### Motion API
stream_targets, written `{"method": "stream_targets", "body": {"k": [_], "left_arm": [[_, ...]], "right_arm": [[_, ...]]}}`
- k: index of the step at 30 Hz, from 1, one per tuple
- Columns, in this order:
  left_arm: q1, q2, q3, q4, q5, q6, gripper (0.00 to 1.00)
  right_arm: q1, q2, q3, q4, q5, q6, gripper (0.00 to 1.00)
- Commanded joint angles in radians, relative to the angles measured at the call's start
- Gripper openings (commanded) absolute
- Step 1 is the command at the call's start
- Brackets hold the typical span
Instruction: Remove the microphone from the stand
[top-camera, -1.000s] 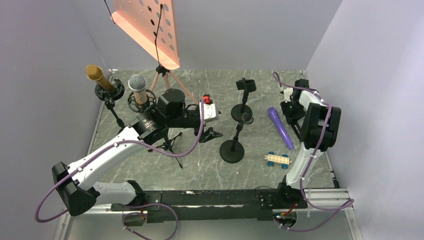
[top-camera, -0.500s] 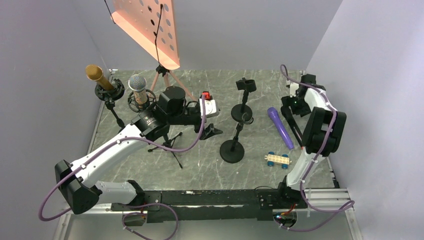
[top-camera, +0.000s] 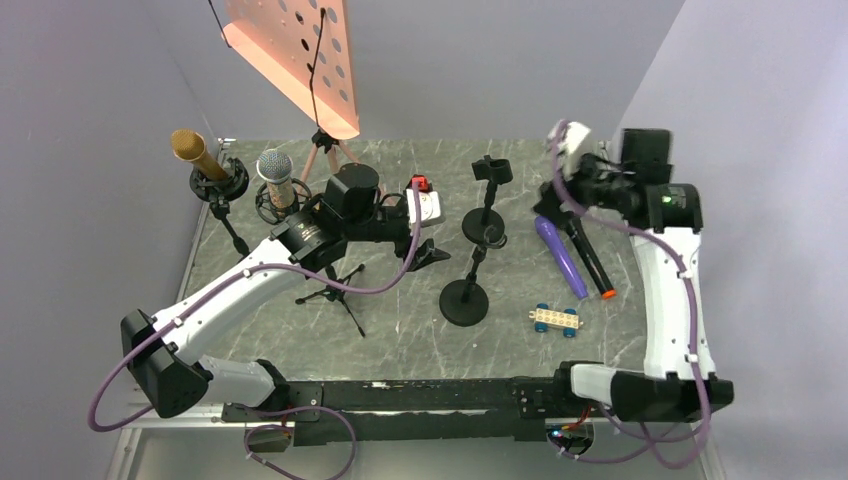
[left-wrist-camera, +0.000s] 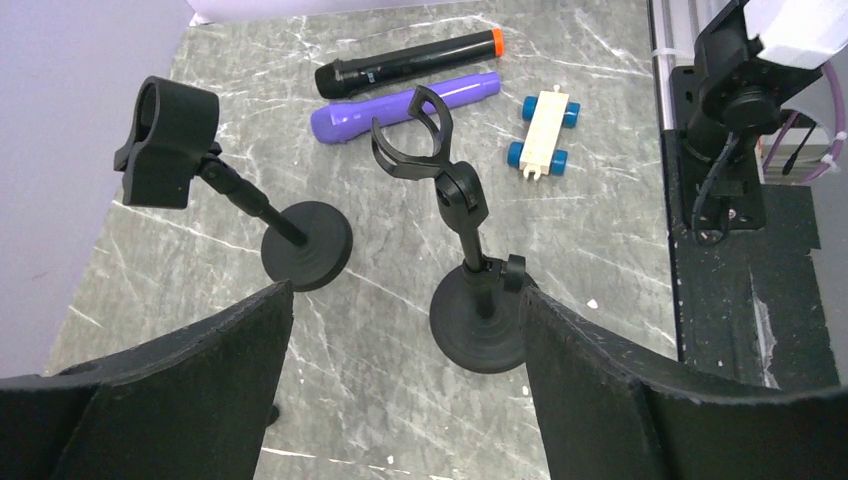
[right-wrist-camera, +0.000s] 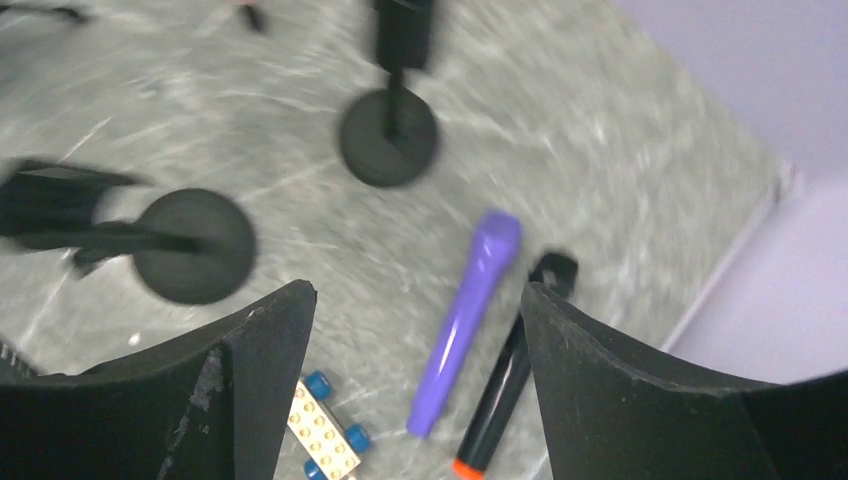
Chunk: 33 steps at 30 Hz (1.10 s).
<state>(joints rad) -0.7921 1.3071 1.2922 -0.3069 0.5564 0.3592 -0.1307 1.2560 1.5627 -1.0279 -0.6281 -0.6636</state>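
Observation:
A gold microphone (top-camera: 190, 150) and a silver-headed microphone (top-camera: 275, 165) sit in stands at the back left. A purple microphone (top-camera: 560, 255) and a black microphone with an orange end (top-camera: 590, 262) lie on the table at the right; both also show in the left wrist view (left-wrist-camera: 405, 105) (left-wrist-camera: 405, 62). Two black clip stands (top-camera: 465, 298) (top-camera: 490, 170) are empty. My left gripper (top-camera: 428, 260) (left-wrist-camera: 400, 370) is open and empty, just left of the near empty stand (left-wrist-camera: 480, 320). My right gripper (top-camera: 552, 208) (right-wrist-camera: 420, 380) is open and empty, raised above the purple microphone (right-wrist-camera: 465, 315).
A small cream toy car with blue wheels (top-camera: 555, 319) lies near the front right. An orange perforated panel on a tripod (top-camera: 300, 50) stands at the back. Grey walls close in the table on both sides.
My right arm has lifted and swung left over the lying microphones, uncovering the black one. My left arm has shifted slightly toward the back right.

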Motion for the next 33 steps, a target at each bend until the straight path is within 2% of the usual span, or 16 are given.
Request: {"method": "stream_targets", "body": {"k": [1, 5, 13, 21, 29, 33], "left_arm": [[0.004, 0.001, 0.046, -0.016, 0.019, 0.052, 0.86], [0.004, -0.029, -0.009, -0.006, -0.008, 0.038, 0.87], [0.056, -0.12, -0.152, 0.076, -0.016, -0.102, 0.87], [0.121, -0.211, -0.268, 0.132, 0.056, -0.168, 0.86], [0.149, -0.232, -0.285, 0.143, 0.11, -0.168, 0.85], [0.152, -0.235, -0.281, 0.125, 0.114, -0.156, 0.85]], "right_arm": [[0.324, -0.038, 0.043, -0.238, -0.093, -0.276, 0.81], [0.508, -0.051, -0.003, -0.221, 0.004, -0.295, 0.82], [0.702, 0.071, 0.049, -0.221, 0.099, -0.327, 0.77], [0.777, 0.166, 0.087, -0.299, 0.217, -0.376, 0.67], [0.78, 0.136, 0.042, -0.32, 0.381, -0.381, 0.66], [0.78, 0.126, -0.014, -0.268, 0.404, -0.355, 0.52]]}}
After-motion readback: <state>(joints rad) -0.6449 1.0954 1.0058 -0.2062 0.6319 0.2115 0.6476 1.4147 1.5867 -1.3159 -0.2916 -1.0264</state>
